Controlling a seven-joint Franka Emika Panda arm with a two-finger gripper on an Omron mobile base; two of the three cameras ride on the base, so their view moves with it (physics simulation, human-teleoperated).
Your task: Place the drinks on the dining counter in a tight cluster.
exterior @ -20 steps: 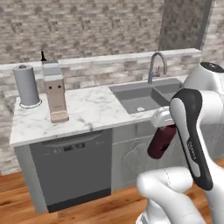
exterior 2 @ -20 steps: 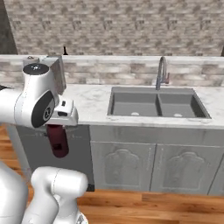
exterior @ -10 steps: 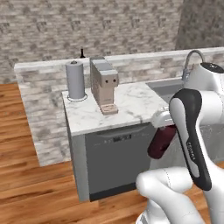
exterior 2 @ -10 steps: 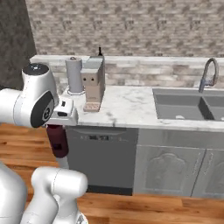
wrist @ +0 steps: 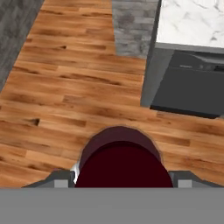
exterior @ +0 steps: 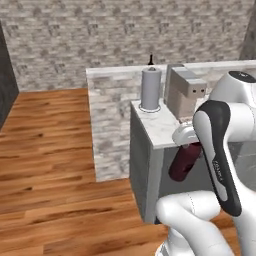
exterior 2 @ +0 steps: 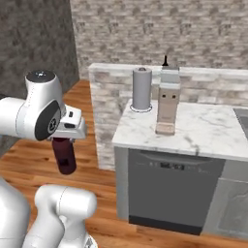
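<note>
The squat dark-maroon bottle [exterior 2: 64,155] hangs straight down from the gripper [exterior 2: 68,135], clamped between its jaws, high over the wood floor [exterior: 45,165], beside the worktop's [exterior 2: 193,131] corner.

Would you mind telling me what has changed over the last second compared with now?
The base has turned left: the sink has slid out of the left base view and almost out of the right one, and the paper-towel roll, the worktop's end and the wood floor have come in. The arm's pose is unchanged, and the gripper still holds the maroon bottle hanging below it.
</note>
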